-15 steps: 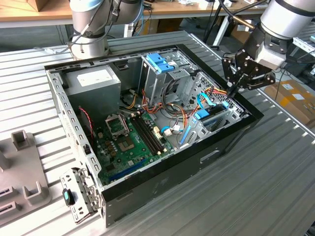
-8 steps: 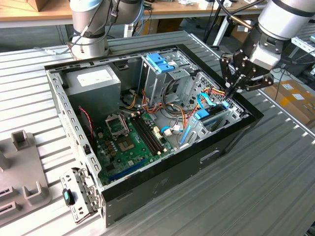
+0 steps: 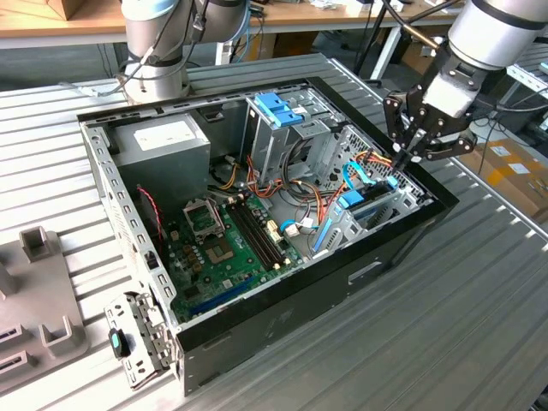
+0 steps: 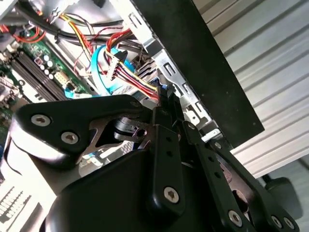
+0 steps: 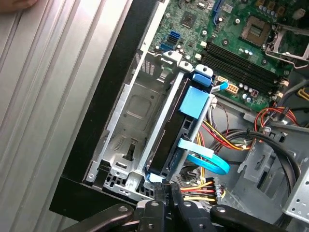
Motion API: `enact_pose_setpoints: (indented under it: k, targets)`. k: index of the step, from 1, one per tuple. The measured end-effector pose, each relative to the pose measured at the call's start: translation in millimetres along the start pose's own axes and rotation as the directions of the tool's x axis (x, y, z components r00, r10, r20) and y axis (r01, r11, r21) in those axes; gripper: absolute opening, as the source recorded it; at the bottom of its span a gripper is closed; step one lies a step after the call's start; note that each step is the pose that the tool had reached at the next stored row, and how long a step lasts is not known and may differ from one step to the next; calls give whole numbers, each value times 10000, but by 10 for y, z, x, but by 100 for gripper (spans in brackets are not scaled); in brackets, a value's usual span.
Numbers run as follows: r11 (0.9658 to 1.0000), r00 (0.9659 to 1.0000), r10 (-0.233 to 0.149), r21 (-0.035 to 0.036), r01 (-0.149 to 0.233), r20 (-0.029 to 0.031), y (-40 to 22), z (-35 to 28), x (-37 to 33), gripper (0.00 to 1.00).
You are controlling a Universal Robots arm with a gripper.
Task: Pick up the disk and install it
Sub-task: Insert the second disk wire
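the robot's hand [image 3: 409, 152], fingers pinched together on what seems to be something thin, hovers at the front corner of an open computer case [image 3: 282, 321] lying on the slatted metal desk [image 3: 479, 291], near the desk's edge on the exterior view's right. the disk [image 5: 173, 133] already sits on edge in the drive bay [image 5: 126, 126] along the case's front wall, blue rails [image 5: 194, 102] showing along its side; the closed fingertips [image 5: 168, 189] rest just by its end, beside a bundle of red, yellow and orange power wires [image 5: 203, 186]. from here the risks look plain: a push off the rail line could jam the disk crooked in its bay, and the fingertips, so near the loose wires and the blue data cable [image 5: 208, 163], could snag or pinch them against the drive or the bay's metal edge.
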State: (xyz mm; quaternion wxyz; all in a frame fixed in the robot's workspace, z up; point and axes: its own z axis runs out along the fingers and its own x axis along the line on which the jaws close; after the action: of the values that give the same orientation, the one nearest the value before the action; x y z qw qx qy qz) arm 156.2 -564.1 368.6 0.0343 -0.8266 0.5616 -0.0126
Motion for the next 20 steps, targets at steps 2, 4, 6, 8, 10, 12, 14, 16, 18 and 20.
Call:
enact_pose_setpoints:
  k: [2,4,6,8,10,12,14,16,18,20]
  targets:
    - [9995,9995,330,7,-330,-22,0,2,0,16]
    - [9969,9968,792,16,-792,-55,0,5,0,16]
    - [9942,9941,1079,23,-1079,-76,0,6,0,16]
    - [9923,9923,1235,27,-1235,-87,8,5,-3,16]
    - [9894,9894,1450,33,-1449,-101,18,6,-7,16]
    - [9866,9865,1632,38,-1631,-113,27,6,-10,16]
    - [9830,9829,1836,45,-1836,-127,34,7,-13,16]
    - [9752,9751,2212,57,-2211,-152,47,10,-18,16]
    - [9713,9712,2378,63,-2377,-163,52,10,-20,16]
    - [9663,9661,2575,70,-2574,-176,58,13,-22,16]
